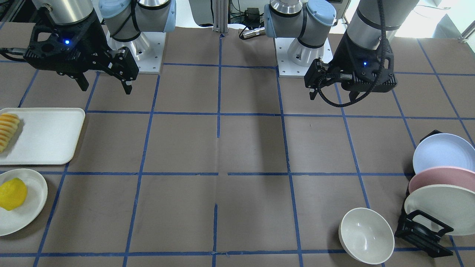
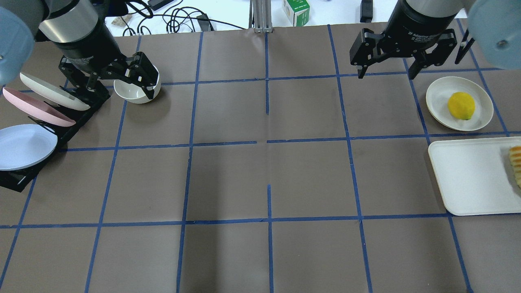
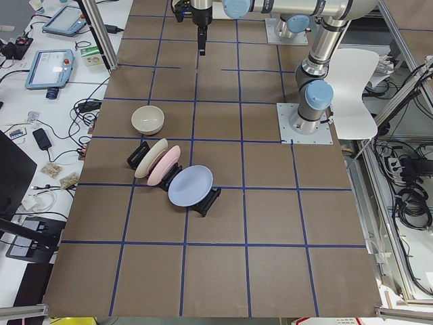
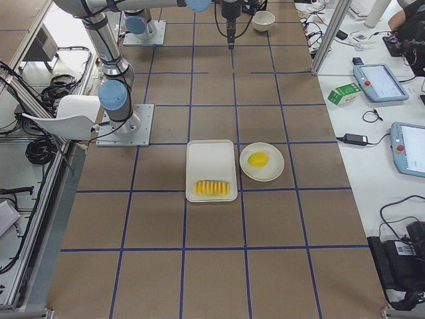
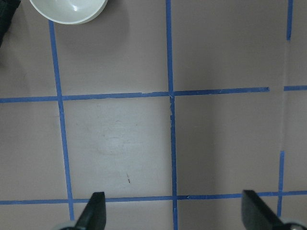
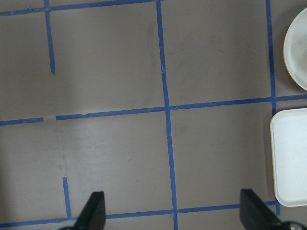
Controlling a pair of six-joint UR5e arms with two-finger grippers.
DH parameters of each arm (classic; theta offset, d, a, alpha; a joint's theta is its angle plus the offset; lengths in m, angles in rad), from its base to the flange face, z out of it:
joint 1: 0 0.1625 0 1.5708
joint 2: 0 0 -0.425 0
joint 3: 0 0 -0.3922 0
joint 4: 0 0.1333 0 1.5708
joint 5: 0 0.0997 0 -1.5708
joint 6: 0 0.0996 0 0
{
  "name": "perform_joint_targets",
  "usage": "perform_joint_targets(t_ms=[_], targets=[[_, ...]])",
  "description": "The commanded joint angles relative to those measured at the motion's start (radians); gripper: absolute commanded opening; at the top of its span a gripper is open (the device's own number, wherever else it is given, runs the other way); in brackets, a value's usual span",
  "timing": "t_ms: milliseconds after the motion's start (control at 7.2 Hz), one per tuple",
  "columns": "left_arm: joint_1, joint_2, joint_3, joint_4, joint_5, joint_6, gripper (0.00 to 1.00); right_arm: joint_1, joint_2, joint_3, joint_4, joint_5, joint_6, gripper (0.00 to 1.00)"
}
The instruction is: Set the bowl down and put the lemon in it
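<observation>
The cream-white bowl [image 1: 366, 235] stands upright and empty on the table beside the plate rack; it also shows in the overhead view [image 2: 130, 92] and at the top of the left wrist view [image 5: 69, 9]. The yellow lemon [image 1: 13, 193] lies on a flat cream plate [image 1: 34, 202] at the opposite end of the table, as the overhead view [image 2: 461, 106] also shows. My left gripper [image 1: 333, 97] hangs open and empty high above the table, short of the bowl. My right gripper [image 1: 105, 87] hangs open and empty, short of the lemon's plate [image 2: 437, 95].
A black rack [image 1: 423, 231] with blue, pink and cream plates stands right next to the bowl. A white tray [image 1: 48, 137] with a ridged golden bread roll lies beside the lemon's plate. Blue tape lines grid the brown table.
</observation>
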Motion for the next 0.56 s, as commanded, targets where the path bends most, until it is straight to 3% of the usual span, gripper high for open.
perform_joint_targets(t_ms=[0, 417], targets=[[-0.001, 0.0, -0.001, 0.0, -0.002, 0.0, 1.0, -0.001, 0.002, 0.001, 0.0, 0.001, 0.0, 1.0], [0.017, -0.003, 0.001, 0.0, -0.001, 0.002, 1.0, -0.023, 0.043, -0.007, -0.012, 0.001, -0.109, 1.0]])
